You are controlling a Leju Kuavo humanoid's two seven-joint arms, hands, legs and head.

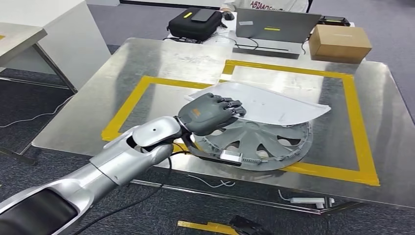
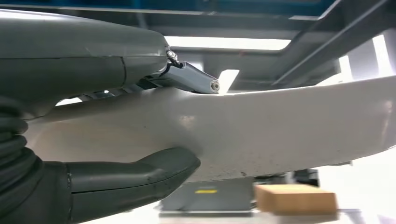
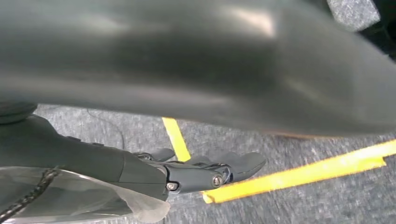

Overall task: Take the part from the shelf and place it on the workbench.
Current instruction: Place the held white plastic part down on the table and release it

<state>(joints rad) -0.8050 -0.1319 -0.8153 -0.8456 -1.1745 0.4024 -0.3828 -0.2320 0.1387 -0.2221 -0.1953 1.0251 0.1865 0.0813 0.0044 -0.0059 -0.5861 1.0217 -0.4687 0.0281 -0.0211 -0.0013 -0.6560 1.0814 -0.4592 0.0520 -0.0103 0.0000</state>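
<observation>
My left hand (image 1: pixel 210 113) grips the near edge of a white curved panel (image 1: pixel 274 105) and holds it just above a grey wheel cover (image 1: pixel 259 142). The wheel cover lies on the steel workbench (image 1: pixel 161 63), partly over the near strip of a yellow tape rectangle (image 1: pixel 362 142). In the left wrist view the thumb (image 2: pixel 140 175) presses under the panel (image 2: pixel 289 130) while the fingers (image 2: pixel 191 79) lie over its upper side. My right hand (image 3: pixel 187 170) hangs over grey carpet, with its fingers stretched out and nothing in them.
At the far side of the bench are a laptop (image 1: pixel 274 27), a cardboard box (image 1: pixel 340 41) and a black bag (image 1: pixel 195 22), with a person (image 1: pixel 264 4) behind them. A white table (image 1: pixel 58 34) stands at the left. Cables and a power strip (image 1: pixel 308 200) lie on the floor.
</observation>
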